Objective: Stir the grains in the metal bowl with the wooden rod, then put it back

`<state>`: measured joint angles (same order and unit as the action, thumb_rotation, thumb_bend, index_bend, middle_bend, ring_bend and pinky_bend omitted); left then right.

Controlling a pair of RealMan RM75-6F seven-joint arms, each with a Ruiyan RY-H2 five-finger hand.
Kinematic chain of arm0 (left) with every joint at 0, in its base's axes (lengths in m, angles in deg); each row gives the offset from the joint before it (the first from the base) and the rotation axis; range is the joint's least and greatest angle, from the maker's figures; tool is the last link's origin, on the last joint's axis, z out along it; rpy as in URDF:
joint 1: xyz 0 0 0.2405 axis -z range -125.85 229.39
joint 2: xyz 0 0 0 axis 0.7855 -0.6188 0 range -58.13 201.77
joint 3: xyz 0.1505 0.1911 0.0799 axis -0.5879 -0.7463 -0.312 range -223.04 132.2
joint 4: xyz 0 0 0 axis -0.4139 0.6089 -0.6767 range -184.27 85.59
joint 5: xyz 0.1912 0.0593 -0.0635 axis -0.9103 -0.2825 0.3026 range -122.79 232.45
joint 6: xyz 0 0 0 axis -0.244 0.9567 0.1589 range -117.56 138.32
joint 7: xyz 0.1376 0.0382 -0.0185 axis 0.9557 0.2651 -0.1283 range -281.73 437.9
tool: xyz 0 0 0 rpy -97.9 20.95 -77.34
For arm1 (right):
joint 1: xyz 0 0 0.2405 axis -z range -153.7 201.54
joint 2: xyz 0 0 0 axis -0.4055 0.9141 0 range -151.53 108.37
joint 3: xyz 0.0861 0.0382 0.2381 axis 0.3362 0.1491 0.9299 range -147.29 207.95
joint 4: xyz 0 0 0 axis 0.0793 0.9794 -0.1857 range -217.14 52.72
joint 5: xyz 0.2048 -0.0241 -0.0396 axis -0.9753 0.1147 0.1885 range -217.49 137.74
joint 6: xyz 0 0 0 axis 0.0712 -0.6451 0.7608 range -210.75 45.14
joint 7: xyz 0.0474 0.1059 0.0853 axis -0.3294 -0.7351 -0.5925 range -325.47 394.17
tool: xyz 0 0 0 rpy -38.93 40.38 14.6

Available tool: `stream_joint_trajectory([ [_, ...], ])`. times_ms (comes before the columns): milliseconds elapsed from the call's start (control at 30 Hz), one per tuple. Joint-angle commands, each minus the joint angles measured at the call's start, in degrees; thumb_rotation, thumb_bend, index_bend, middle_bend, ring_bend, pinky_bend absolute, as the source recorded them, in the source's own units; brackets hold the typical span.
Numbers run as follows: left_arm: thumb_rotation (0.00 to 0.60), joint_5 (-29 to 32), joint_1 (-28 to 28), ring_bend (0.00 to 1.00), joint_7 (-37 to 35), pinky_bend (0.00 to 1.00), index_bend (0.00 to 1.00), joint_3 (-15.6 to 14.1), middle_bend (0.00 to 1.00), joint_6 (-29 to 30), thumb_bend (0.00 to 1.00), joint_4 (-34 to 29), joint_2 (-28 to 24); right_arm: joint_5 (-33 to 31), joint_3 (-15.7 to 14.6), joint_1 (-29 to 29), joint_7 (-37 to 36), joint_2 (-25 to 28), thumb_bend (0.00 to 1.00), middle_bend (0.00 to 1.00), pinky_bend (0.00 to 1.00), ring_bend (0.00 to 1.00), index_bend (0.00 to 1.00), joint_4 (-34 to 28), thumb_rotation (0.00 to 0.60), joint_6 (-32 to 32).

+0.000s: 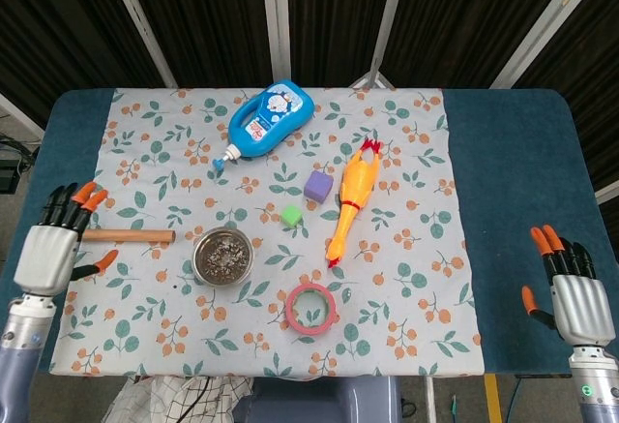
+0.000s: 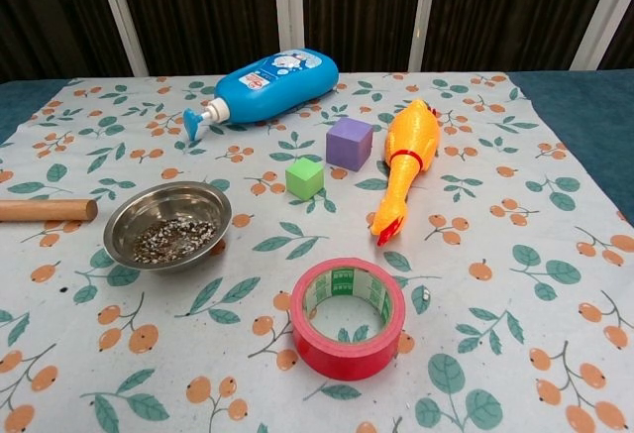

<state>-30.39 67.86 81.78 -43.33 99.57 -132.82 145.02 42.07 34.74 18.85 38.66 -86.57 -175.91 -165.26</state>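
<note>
Floral cloth (image 1: 406, 152) surface, left hand (image 1: 50, 249) at left edge released with fingers spread, wooden rod (image 1: 129, 236) lying just right of it, right hand (image 1: 574, 299) empty lower right.

You see both views evenly and brightly lit from overhead, sharp throughout. Shadows are soft and short. The metal bowl (image 2: 167, 224) shows mild glare along its rim.

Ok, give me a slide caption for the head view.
Wooden rod lying beside metal bowl; both hands open.
</note>
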Motion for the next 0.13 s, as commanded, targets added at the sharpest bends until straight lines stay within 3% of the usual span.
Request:
stream_joint_trajectory([
  [33, 0.600, 2.30, -3.63, 0.00, 1.42, 0.00, 0.06, -1.66, 0.03, 1.45, 0.26, -3.26, -3.13, -0.09, 0.09, -0.11, 0.14, -0.13, 0.47, 0.00, 0.00, 0.00, 0.00, -0.01, 0.600, 0.13],
  [133, 0.600, 2.68, -4.49, 0.00, 0.66, 0.00, 0.04, -1.88, 0.02, 1.34, 0.26, -4.70, -4.27, -0.12, 0.19, -0.18, 0.51, -0.28, 0.48, 0.00, 0.00, 0.00, 0.00, -0.06, 0.600, 0.06],
])
